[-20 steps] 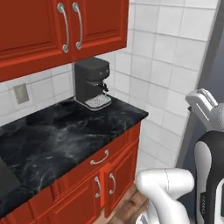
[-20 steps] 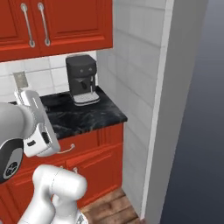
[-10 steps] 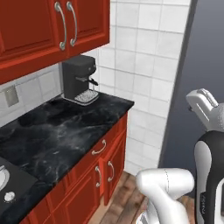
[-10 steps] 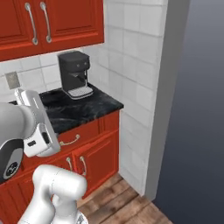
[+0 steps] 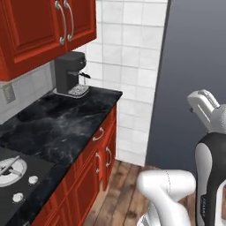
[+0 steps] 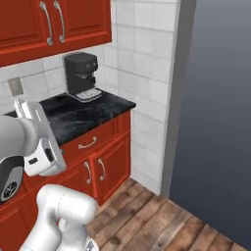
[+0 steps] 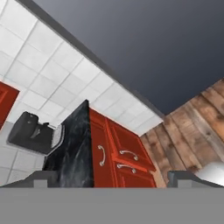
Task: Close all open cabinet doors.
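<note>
A black boxy coffee machine (image 5: 69,73) stands at the back of the black marble-patterned bench (image 5: 62,126), against the white tiled wall (image 5: 128,66). Above it hang two glossy red wall-cabinet doors (image 5: 44,31), side by side, apparently flush. Below the bench sit a red drawer front (image 6: 90,142) and two red lower doors (image 6: 105,169). At the bench's near left lies a black stovetop with silver knobs (image 5: 20,181). Brown wooden plank floor (image 6: 162,220) lies in front.

A: The cabinet doors (image 5: 42,31) look like glossy red lacquer, with silver metal handles (image 5: 65,22).

B: And the bench (image 5: 57,126) is polished black marble. Matt black coffee machine (image 6: 82,76), white glazed tiles (image 6: 142,59), brown wood-plank floor (image 6: 162,223).
</note>
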Motion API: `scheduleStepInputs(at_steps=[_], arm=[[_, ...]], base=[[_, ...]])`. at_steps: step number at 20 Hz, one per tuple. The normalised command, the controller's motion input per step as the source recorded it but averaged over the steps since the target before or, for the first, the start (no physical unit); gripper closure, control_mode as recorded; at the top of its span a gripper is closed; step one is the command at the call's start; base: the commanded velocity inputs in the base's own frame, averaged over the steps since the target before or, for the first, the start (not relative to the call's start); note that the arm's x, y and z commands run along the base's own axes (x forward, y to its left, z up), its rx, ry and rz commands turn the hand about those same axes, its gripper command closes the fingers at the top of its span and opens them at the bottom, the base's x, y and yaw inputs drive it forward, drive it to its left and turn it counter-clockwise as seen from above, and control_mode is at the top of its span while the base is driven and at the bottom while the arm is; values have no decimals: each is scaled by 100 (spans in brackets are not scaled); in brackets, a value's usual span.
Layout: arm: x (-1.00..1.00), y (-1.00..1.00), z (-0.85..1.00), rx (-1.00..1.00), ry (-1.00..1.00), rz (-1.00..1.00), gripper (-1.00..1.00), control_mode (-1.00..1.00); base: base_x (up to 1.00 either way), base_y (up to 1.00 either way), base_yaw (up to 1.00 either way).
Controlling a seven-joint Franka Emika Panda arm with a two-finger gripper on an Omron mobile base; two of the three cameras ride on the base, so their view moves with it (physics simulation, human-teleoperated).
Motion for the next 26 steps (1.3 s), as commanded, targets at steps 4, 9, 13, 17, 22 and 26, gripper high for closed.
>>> scheduleStepInputs(at_steps=[4, 9, 13, 17, 22, 26], arm=[[0, 0, 0, 0, 0, 0, -100, 100], [0, 0, 0, 0, 0, 0, -100, 100], [0, 0, 0, 0, 0, 0, -100, 100], [0, 0, 0, 0, 0, 0, -100, 100], [0, 0, 0, 0, 0, 0, -100, 100], [0, 0, 0, 0, 0, 0, -100, 100]], base=[[-44, 23, -43], [-40, 10, -48], [-39, 11, -52], [-49, 16, -52], [-59, 6, -50], [-50, 0, -47]])
